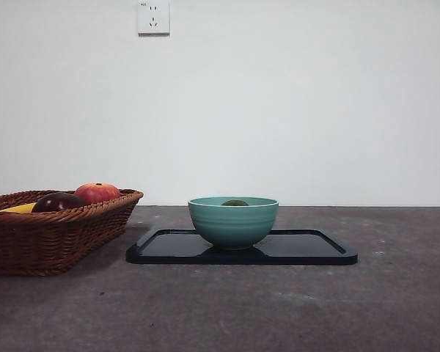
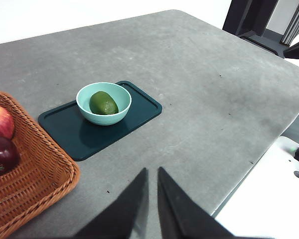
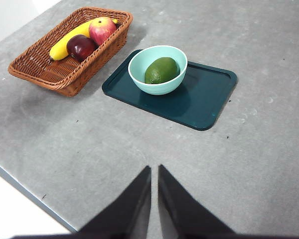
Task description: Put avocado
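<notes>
The dark-green avocado (image 3: 161, 70) lies inside a teal bowl (image 3: 139, 64) that stands on a dark tray (image 3: 204, 94). In the left wrist view the avocado (image 2: 103, 103) shows in the bowl (image 2: 84, 94) on the tray (image 2: 70, 134). In the front view only its top (image 1: 235, 202) peeks over the bowl rim (image 1: 232, 220). My left gripper (image 2: 152, 172) is shut and empty, high above the table, well away from the bowl. My right gripper (image 3: 154, 169) is shut and empty, also high and away from it.
A wicker basket (image 3: 45, 69) beside the tray holds a banana (image 3: 65, 42), a dark purple fruit (image 3: 79, 46) and a red-orange apple (image 3: 102, 29). The table edge (image 2: 239, 184) runs near the left gripper. The tray (image 1: 308, 246) has bare room beside the bowl.
</notes>
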`<state>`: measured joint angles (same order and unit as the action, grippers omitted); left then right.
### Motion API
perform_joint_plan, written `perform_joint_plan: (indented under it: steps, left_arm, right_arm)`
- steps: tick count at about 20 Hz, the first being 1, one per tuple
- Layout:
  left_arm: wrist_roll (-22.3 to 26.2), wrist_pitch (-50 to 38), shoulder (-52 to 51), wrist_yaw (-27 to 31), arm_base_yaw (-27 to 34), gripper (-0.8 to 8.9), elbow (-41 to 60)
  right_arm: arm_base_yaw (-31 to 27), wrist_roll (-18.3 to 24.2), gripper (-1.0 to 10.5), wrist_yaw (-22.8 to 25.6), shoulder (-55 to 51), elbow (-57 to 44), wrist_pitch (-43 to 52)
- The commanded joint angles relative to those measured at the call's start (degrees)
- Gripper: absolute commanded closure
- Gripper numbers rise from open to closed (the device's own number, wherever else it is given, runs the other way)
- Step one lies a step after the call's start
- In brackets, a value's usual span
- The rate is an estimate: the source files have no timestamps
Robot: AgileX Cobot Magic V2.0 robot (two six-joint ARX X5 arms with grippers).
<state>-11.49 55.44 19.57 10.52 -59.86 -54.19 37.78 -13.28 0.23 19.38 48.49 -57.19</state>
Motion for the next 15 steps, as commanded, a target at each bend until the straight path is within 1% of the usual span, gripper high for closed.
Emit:
perform_joint_plan:
  steps: [1, 3, 4, 6, 8, 9, 10, 12, 13, 14, 15]
  left_arm:
    - [-0.11, -0.94, 0.11, 0.20, -0.55, 7.87, -0.52]
    - [-0.13, -1.03, 0.02, 0.15, 0.52, 7.87, -0.52]
    - [-0.13, -1.03, -0.04, 0.15, 2.69, 7.87, -0.50]
    - [0.63, -1.20, 0.00, 0.17, 10.23, 7.87, -0.48]
    - [0.09, -1.07, 0.00, 0.15, 20.37, 7.87, -0.33]
    - [2.47, -1.62, 0.00, 0.17, 25.70, 7.87, 0.15]
    - [6.19, -3.02, -0.02, -0.48, 31.19, 7.87, 1.20]
    - [16.98, -9.07, -1.36, -6.38, 40.57, 7.87, 5.95]
    - [20.00, -13.59, -2.34, -9.25, 44.19, 7.87, 9.49]
    - [20.44, -18.64, -3.30, -11.06, 47.45, 7.87, 13.66]
    - [19.52, -23.34, -4.24, -11.93, 50.21, 7.87, 17.88]
  right_arm:
    - [0.39, 0.24, 9.3, 0.07, 0.15, 0.20, 0.66]
    - [0.39, 0.24, 9.3, 0.07, 0.15, 0.20, 0.66]
    - [0.39, 0.24, 9.3, 0.07, 0.15, 0.20, 0.66]
    - [0.39, 0.24, 9.3, 0.09, 0.15, 0.20, 0.66]
    - [0.39, 0.24, 9.3, 0.09, 0.15, 0.20, 0.66]
    - [0.39, 0.24, 9.3, 0.07, 0.15, 0.20, 0.66]
    - [0.39, 0.24, 9.3, 0.09, 0.15, 0.20, 0.66]
    - [0.39, 0.24, 9.3, 0.09, 0.15, 0.20, 0.66]
    - [0.39, 0.24, 9.3, 0.09, 0.15, 0.20, 0.66]
    - [0.39, 0.24, 9.3, 0.09, 0.15, 0.20, 0.66]
    - [0.39, 0.24, 9.3, 0.09, 0.15, 0.20, 0.66]
